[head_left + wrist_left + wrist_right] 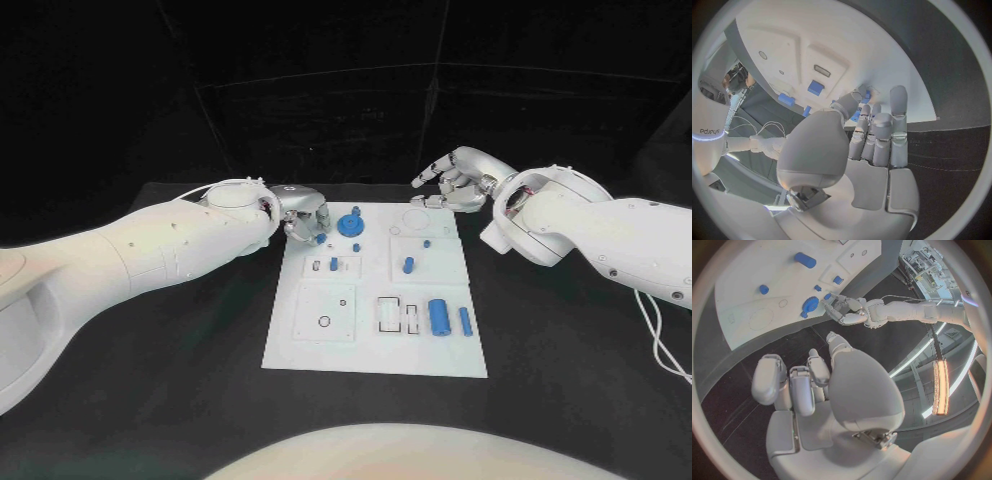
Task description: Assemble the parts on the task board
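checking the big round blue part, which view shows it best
The head view: the round blue part sits unobstructed near the board's far edge beside the left hand. The right wrist view shows it too; the left wrist view hides it behind fingers.

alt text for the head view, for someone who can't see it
A white task board lies on a black table, with small blue parts on it. The left hand is at its far left corner; the right hand hovers, fingers curled, beyond its far right corner.
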